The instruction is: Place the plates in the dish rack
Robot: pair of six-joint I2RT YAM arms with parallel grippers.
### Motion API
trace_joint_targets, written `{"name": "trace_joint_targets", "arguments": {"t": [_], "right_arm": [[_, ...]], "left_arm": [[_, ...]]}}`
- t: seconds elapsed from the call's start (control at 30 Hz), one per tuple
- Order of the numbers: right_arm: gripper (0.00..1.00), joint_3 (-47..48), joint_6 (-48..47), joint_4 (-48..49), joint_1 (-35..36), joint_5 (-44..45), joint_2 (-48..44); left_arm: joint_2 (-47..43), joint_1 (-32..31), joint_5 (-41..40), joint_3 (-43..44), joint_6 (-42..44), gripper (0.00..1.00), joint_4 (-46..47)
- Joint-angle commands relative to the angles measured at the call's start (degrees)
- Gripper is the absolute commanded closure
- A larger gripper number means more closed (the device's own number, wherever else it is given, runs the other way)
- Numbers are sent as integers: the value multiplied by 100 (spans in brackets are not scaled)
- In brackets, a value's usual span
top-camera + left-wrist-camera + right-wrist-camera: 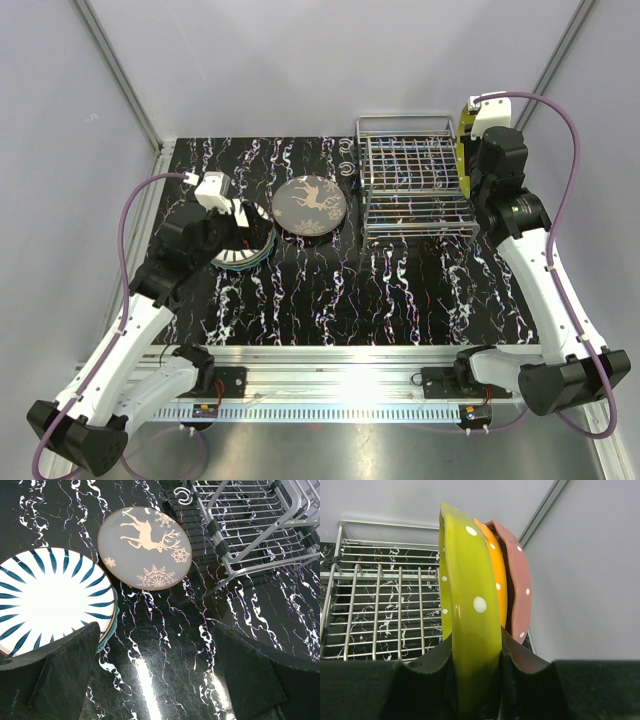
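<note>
My right gripper (pixel 476 650) is shut on the rim of a yellow-green dotted plate (pixel 467 580), which it holds upright on edge at the right end of the chrome dish rack (pixel 380 605) (pixel 415 185). Close behind that plate an orange plate (pixel 496 575) and a pink plate (pixel 520 595) stand upright. My left gripper (pixel 155 645) (pixel 235 225) hovers open over bare table beside a white plate with dark stripes (pixel 45 600) (pixel 240 255). A teal plate's rim (pixel 111 630) shows under the striped one. A grey-brown plate with a deer motif (pixel 145 547) (pixel 311 205) lies flat left of the rack.
The black marbled table (pixel 400 290) is boxed in by pale walls with metal posts. Two small white hooks (pixel 346 168) (pixel 182 495) lie by the rack's left far corner. The right arm (pixel 520 220) runs along the rack's right side.
</note>
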Motion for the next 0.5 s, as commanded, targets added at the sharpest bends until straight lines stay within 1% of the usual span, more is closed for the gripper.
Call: {"name": "trace_joint_targets", "arguments": {"t": [0.0, 0.23, 0.47], "right_arm": [[100, 177, -211, 944, -62, 243, -305], [100, -68, -326, 1014, -71, 393, -366], [100, -306, -97, 1119, -106, 253, -296]], "left_arm": [[16, 13, 138, 13, 91, 1, 263], [25, 22, 138, 5, 91, 1, 255], [25, 4, 156, 4, 99, 1, 255]]}}
